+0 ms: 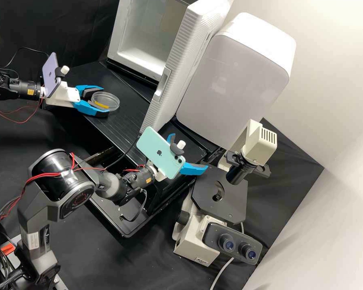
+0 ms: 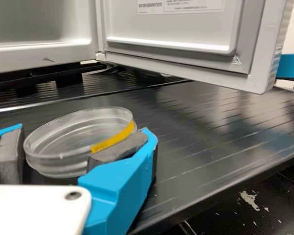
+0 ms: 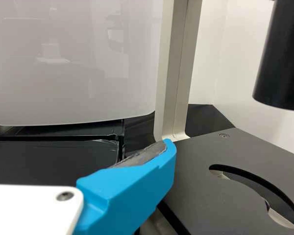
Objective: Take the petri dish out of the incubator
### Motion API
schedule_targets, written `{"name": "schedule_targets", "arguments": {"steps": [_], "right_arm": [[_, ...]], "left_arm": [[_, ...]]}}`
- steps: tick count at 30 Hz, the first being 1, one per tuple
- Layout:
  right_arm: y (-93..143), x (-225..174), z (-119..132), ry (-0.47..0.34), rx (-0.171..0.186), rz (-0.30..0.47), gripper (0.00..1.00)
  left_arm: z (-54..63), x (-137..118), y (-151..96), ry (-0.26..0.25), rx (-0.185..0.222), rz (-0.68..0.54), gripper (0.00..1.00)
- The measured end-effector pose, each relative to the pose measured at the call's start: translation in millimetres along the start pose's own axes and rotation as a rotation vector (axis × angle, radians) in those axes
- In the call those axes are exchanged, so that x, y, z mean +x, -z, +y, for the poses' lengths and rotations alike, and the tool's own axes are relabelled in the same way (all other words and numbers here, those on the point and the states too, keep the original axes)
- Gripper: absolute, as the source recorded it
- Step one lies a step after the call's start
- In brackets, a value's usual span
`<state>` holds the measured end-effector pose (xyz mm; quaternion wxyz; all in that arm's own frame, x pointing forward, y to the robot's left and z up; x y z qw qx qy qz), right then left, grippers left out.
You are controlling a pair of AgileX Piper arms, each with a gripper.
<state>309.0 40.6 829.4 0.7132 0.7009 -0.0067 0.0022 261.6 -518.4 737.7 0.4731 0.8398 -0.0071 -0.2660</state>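
the petri dish (image 2: 78, 134) is out of the incubator (image 1: 149, 36), low over or resting on the black slatted bench (image 1: 121, 121) in front of the open door (image 1: 181, 68). the left jaws are clamped on it, one grey pad (image 2: 118, 149) pressed to the rim on each side, a yellow strip (image 2: 112, 138) on the dish wall next to the nearer pad. whether the dish base touches the bench slats i cannot tell from the left wrist view.

the right arm (image 1: 117, 187) is well apart from all this, its blue finger (image 3: 132, 181) just over the edge of the microscope stage (image 3: 225, 161). only one finger of the right jaws is visible in the right wrist view, but the high view shows they are wide apart.

by my reading the removal itself is done and the step in hand is the set-down. the next move calls for making sure the dish sits flat on the bench, then parting the left jaws evenly and backing straight away – a sideways drag could slide the light dish or tip its lid.
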Motion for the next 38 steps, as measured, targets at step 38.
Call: {"name": "schedule_targets", "arguments": {"steps": [38], "right_arm": [[0.0, 0.0, 0.0, 0.0, 0.0, 0.0, 1.0]], "left_arm": [[-4.3, -11.1, -15.4, -0.159, 0.104, -0.039, 1.0]]}}
